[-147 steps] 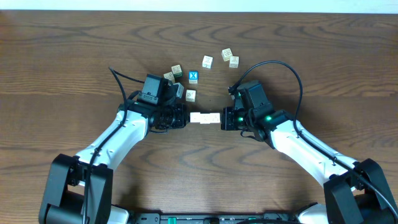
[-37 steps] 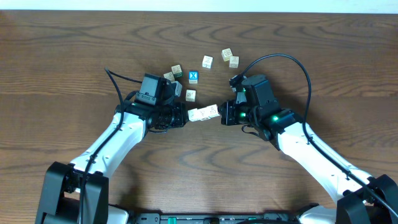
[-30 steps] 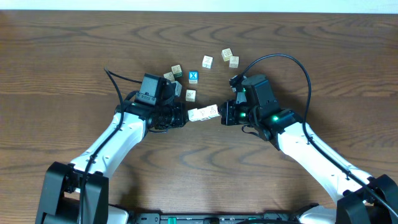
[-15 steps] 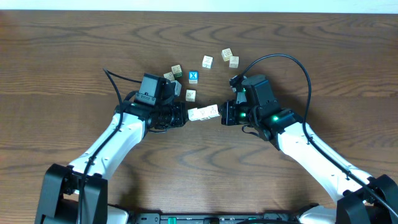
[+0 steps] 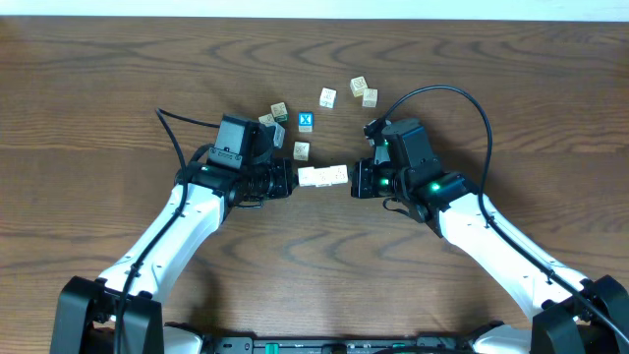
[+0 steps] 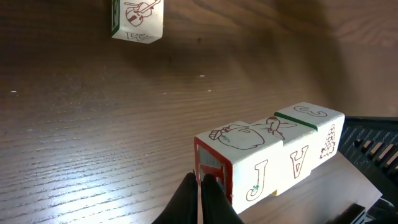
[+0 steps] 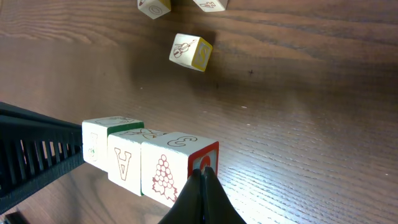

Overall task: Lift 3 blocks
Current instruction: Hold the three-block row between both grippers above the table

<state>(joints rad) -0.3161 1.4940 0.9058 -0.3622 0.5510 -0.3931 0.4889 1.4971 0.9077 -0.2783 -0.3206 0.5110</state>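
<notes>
Centrally above the tabletop [image 5: 108, 88], the three blocks [image 5: 322, 175] form one straight row, face to face, clamped end to end between the two arms. The left gripper [image 5: 287, 180] has its fingers pressed together, and their joined tip bears on the row's left end face. The right gripper [image 5: 356, 180] is likewise closed to a single point, which bears on the opposite end. Neither pair of fingers encloses a block: the row is held only by pressure from both ends.

The left wrist view shows the closed fingertips [image 6: 200, 183] against the red-edged end block [image 6: 230, 162], with the other two blocks receding behind it; letters J and A are printed on the side faces. The right wrist view shows the same row from the other end, the tip [image 7: 203, 174] touching a red-edged face beside a printed cluster figure. In both wrist views the row sits clear of the wood.

Toward the far edge, well apart from the row, lie a blue-faced cube [image 5: 306, 121] and several loose cubes [image 5: 328, 97]. One loose cube [image 5: 302, 150] lies nearest the row, just beyond it.
</notes>
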